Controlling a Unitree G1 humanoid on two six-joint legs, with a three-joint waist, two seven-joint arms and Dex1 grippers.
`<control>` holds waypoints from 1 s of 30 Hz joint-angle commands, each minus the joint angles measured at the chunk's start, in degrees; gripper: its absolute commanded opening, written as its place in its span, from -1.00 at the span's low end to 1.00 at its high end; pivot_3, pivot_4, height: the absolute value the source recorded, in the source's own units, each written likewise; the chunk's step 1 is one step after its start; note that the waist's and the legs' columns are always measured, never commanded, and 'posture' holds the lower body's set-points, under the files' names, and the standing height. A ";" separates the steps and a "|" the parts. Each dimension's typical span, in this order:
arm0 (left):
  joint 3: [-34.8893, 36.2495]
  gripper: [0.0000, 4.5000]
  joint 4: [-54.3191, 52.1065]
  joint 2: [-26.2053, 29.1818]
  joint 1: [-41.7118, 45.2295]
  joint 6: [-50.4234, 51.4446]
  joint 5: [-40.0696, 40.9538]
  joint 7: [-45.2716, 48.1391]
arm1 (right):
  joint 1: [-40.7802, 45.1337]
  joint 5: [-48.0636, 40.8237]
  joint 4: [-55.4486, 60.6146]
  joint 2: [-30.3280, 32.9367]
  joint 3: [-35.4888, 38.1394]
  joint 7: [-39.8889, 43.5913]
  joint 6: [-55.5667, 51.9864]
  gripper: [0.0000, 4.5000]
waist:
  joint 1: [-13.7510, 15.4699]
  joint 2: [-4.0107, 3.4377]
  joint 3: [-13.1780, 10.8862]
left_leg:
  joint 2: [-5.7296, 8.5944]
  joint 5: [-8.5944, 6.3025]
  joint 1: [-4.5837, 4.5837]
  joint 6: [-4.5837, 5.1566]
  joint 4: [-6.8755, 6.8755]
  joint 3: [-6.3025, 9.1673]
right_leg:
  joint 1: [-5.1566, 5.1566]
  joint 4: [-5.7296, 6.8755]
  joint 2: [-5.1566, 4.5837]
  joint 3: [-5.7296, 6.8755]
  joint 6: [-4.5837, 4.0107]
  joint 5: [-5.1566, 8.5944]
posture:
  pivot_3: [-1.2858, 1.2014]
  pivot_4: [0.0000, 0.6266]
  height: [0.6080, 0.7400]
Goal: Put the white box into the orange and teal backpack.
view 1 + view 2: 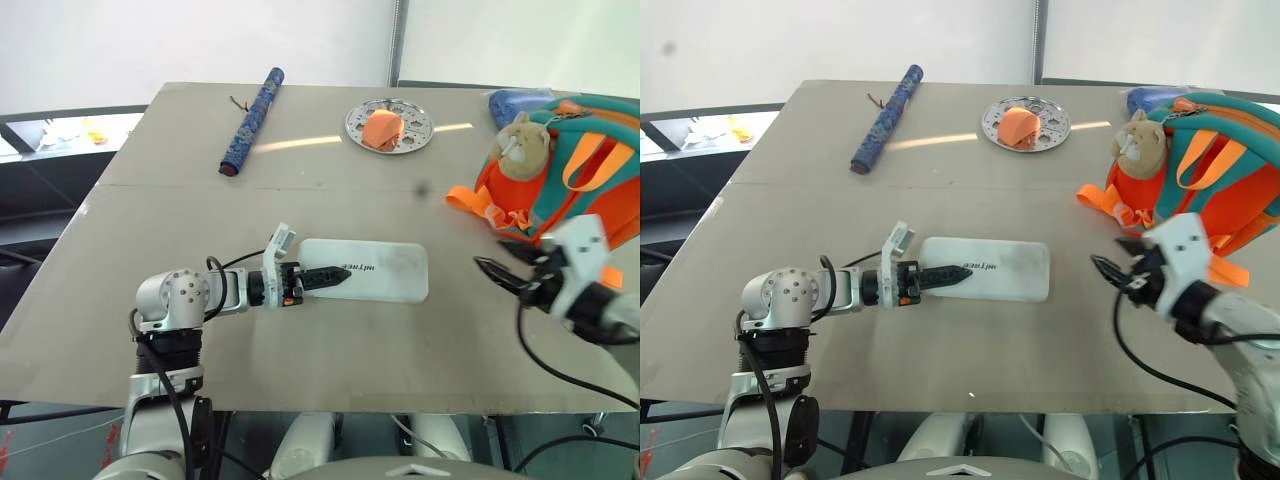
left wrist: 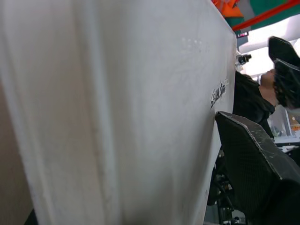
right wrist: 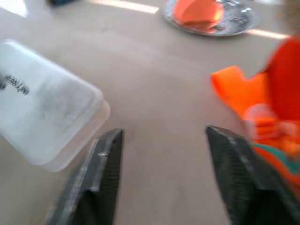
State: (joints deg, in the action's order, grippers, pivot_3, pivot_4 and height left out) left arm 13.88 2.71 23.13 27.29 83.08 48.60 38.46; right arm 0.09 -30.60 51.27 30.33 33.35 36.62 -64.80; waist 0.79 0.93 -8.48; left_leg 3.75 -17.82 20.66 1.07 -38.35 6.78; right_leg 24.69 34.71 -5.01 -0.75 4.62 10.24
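Observation:
The white box [image 1: 385, 270] lies flat near the table's front middle, with dark lettering on top. My left gripper [image 1: 328, 278] reaches in from the left and is shut on the box's left end, one black finger [image 2: 262, 168] pressed on the lettered face. The orange and teal backpack [image 1: 590, 170] sits at the right edge, a beige cat charm [image 1: 522, 145] on it. In front of the backpack hovers my right gripper [image 1: 497, 258], open and empty, just right of the box [image 3: 42, 117].
A round metal plate [image 1: 415, 135] holding an orange object [image 1: 383, 128] is at the back middle. A long blue patterned roll [image 1: 252, 120] lies at the back left. A blue pouch [image 1: 520, 100] sits behind the backpack. An orange strap [image 3: 239, 89] trails on the table.

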 commanded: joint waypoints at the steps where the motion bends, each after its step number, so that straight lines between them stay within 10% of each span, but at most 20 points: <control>1: 3.40 0.27 -3.68 -1.84 1.74 -2.79 2.75 -1.05 | -1.02 -5.37 3.52 3.29 12.64 -1.14 -10.57 0.90 | 0.04 0.00 0.00 | 0.00 0.00 0.01 0.00 -0.01 -0.02 | 0.00 0.00 0.00 -0.01 0.00 0.00 | 0.03 -0.52 0.89; 13: 2.44 0.27 -3.93 -4.64 4.57 -9.02 2.06 -3.43 | 27.29 4.47 -26.25 4.92 -4.71 -16.27 -4.07 0.94 | -0.77 0.01 0.00 | 0.02 0.01 -0.04 0.01 -0.01 -0.38 | 0.07 0.03 -0.02 -0.25 -0.02 -0.03 | 0.03 -0.52 0.89; 24: 8.32 0.27 -5.47 -8.23 6.80 -19.93 1.56 -13.59 | 33.25 11.23 -38.42 5.30 -19.97 -8.12 26.31 -0.85 | -1.40 0.01 -0.01 | 0.02 0.01 0.25 0.01 0.06 -0.41 | 0.41 -0.01 -0.07 -0.27 0.00 -0.04 | 0.03 -0.52 0.89; 30: 12.32 0.27 0.25 -8.41 10.22 -28.23 0.24 -18.40 | 41.46 11.20 -40.48 6.54 -25.21 1.33 37.30 -0.94 | -1.78 -0.01 -0.03 | 0.03 0.02 0.18 -0.01 0.03 -0.48 | 0.44 0.10 0.01 -0.34 -0.01 -0.05 | 0.03 -0.52 0.89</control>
State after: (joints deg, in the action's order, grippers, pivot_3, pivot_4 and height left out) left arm 24.20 3.05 14.42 35.58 58.21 48.59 20.77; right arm 37.96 -18.41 8.22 35.87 7.52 35.57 -31.72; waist -0.99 0.92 -8.51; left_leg 3.78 -17.80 20.85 1.06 -38.32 6.29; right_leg 25.13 34.80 -5.00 -1.10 4.60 10.18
